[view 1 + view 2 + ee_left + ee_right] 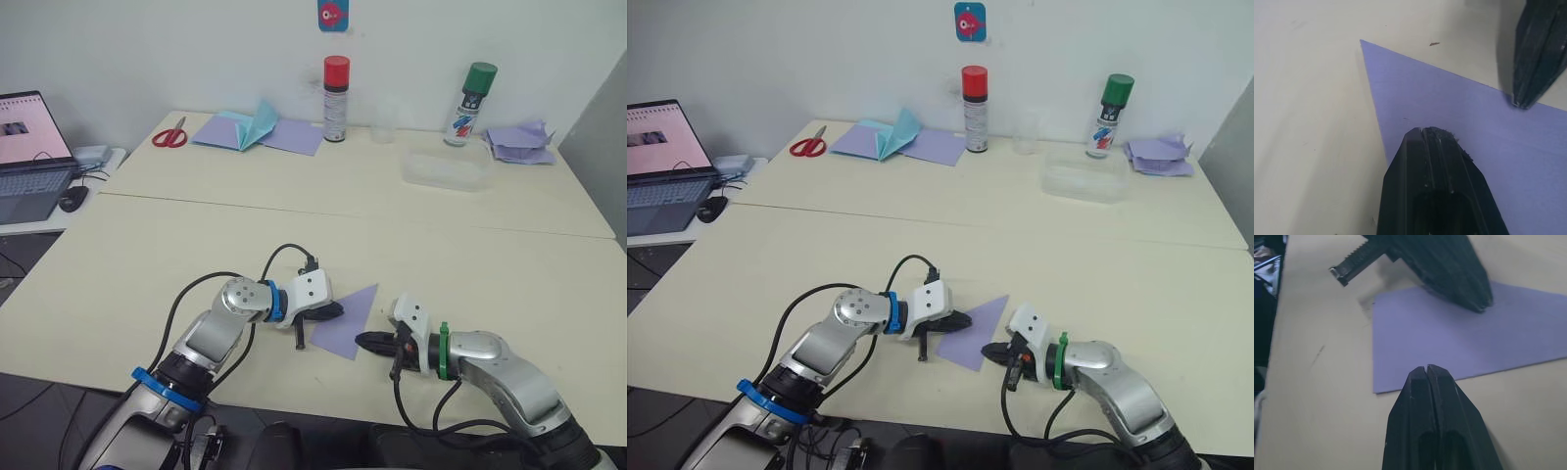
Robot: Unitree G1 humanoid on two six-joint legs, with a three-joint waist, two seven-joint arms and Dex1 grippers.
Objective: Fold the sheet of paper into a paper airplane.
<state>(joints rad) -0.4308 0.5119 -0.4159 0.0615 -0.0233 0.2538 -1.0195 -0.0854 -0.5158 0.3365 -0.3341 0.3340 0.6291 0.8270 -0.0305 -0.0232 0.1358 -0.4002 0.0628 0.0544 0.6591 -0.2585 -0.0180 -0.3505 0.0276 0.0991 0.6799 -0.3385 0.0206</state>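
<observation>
Item 1: paper airplane [346, 321], small lavender folded-paper wedge w/ one pointed tip, lying flat on pale cream surface [509, 284] near its front edge, between the two arms. Item 2: left pincer [331, 311], two black fingers pressed together, nothing clamped; tip rests on wedge's left part, seen in left wrist view as closed tip over lavender paper. Item 3: right pincer [364, 341], fingers likewise together, empty; tip at wedge's near right edge, touching or just beside it, can't tell which. Far side of surface, well apart from work: red-handled scissors [169, 136]; flat purple sheets w/ teal peaked piece [257, 127]; spray can w/ red cap [335, 99]; spray can w/ green cap [470, 105]; clear plastic tray [444, 168]; wrinkly heap of purple papers [519, 143]. Side desk to left: open laptop [29, 157]. Progress, judged: sheet is already folded down to compact pointed shape, so main folds appear done; wedge lies flat, no raised wings visible. Prob. left: pressing creases firm, maybe opening flaps into wings. Layers under top face not visible, so exact fold count unknown. Est. late stage.
</observation>
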